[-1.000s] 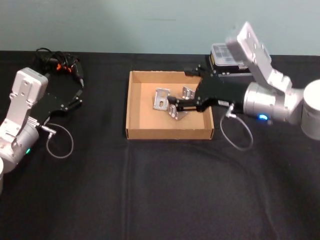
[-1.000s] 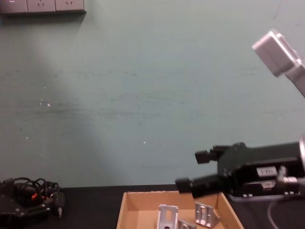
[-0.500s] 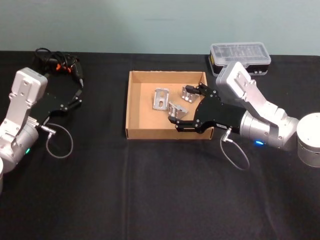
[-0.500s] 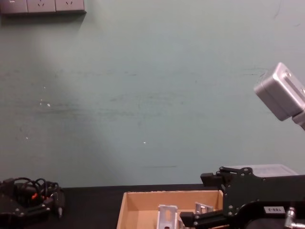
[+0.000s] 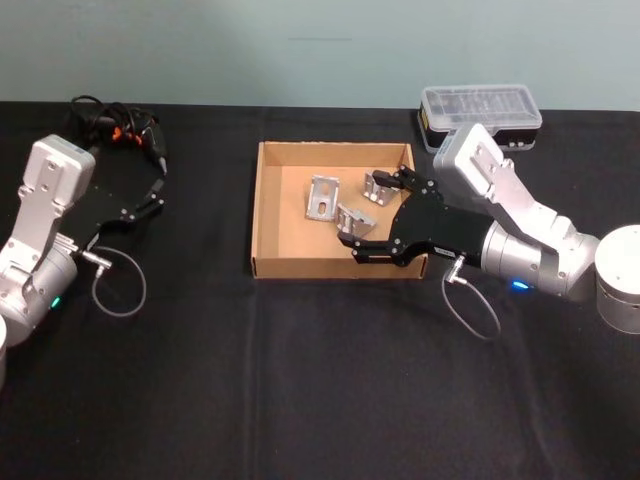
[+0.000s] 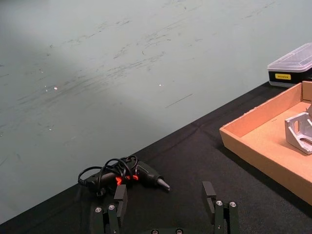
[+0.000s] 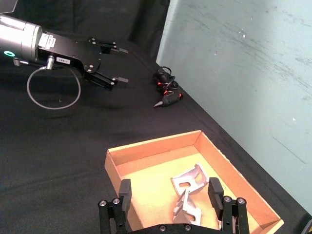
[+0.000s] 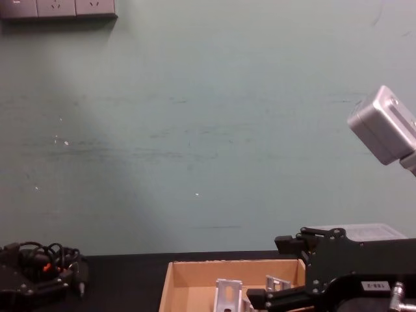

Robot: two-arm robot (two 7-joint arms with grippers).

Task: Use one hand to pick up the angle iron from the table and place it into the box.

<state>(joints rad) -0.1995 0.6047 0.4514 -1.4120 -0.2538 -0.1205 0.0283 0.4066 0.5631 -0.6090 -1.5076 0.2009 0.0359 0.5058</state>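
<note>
Three angle irons lie in the box [image 5: 268, 215], which sits at upper centre of the head view on the table [image 5: 300, 380]. Nearest me, in the lower half of that frame, the tabletop is bare and matte black. At centre right, my right gripper [image 5: 374, 212] hangs over the box's right wall with its fingers spread wide and nothing between them; one fingertip lies over the near middle of the box, the other over the far right part. Just left of those fingers, the nearest angle iron [image 5: 354, 219] rests on the box floor, with a second angle iron [image 5: 323, 197] further left and a third angle iron [image 5: 378, 186] behind, towards the back wall. At the left edge of the frame my left gripper [image 5: 155, 190] is parked low over the table, well apart from the box, its fingers likewise spread and empty. Farther back, in the upper left, a black device with looped cables [image 5: 115, 128] lies on the table. In the upper right, behind the box, stands a small black case with a clear lid [image 5: 480, 108].
</note>
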